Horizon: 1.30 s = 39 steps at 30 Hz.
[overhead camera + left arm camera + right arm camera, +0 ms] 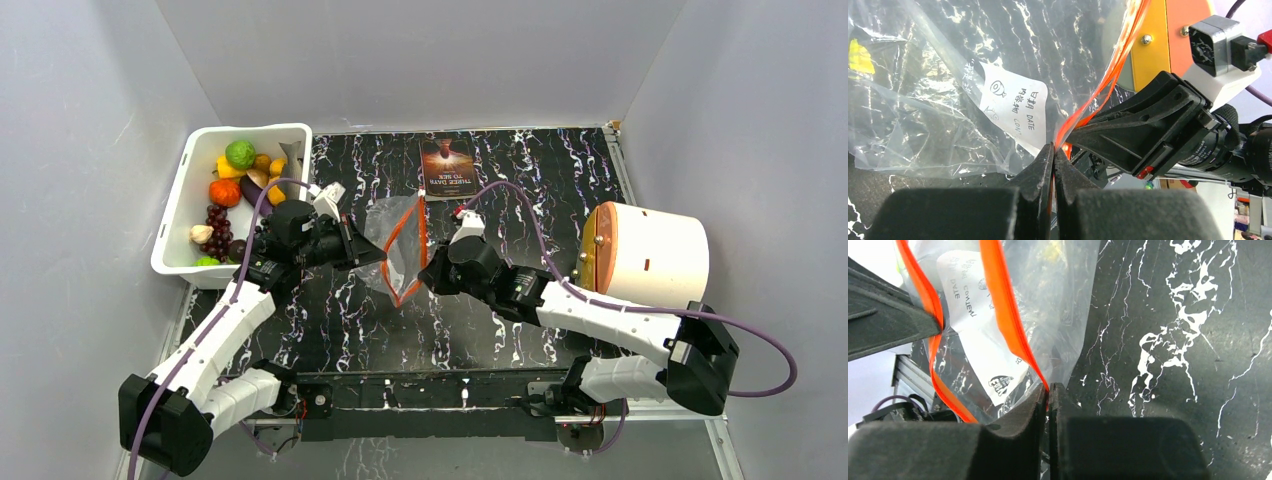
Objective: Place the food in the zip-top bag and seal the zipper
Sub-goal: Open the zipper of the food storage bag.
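The clear zip-top bag is held up over the dark marbled table between my two arms, its mouth pulled open into a loop. My left gripper is shut on the left side of the red-orange zipper, and my right gripper is shut on the right side. In the left wrist view the left gripper pinches the zipper beside the white label. In the right wrist view the right gripper clamps the zipper. The food lies in the white tub.
A white tub stands at the back left, close behind my left arm. A white drum with an orange face sits at the right, over my right arm. A dark booklet lies at the back centre.
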Each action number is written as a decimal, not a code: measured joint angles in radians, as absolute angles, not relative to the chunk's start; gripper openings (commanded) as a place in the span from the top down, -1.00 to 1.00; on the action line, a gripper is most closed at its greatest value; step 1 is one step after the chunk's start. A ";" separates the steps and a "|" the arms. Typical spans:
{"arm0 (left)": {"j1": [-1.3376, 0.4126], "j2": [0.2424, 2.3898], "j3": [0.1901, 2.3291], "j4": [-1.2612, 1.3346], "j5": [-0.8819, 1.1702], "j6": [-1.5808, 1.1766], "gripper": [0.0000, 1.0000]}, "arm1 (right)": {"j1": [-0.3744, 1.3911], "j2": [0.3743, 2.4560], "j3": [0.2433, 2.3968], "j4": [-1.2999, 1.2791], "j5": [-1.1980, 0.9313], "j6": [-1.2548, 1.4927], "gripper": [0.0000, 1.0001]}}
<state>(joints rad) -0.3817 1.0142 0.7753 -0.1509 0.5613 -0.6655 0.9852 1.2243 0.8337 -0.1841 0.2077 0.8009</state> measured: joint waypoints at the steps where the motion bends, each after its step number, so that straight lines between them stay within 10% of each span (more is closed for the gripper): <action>1: -0.382 1.014 0.775 -0.152 0.562 -0.667 1.00 | 0.985 1.224 0.834 -0.189 0.212 0.809 0.68; 5: -0.382 1.015 0.775 -0.150 0.568 -0.676 1.00 | 0.982 1.222 0.835 -0.210 0.215 0.831 0.28; 14: -0.382 1.016 0.770 -0.116 0.591 -0.702 1.00 | 0.981 1.222 0.929 -0.245 0.238 0.885 0.09; 39: -0.382 1.038 0.738 -0.089 0.622 -0.707 1.00 | 0.958 1.371 1.100 -0.294 0.262 0.894 0.16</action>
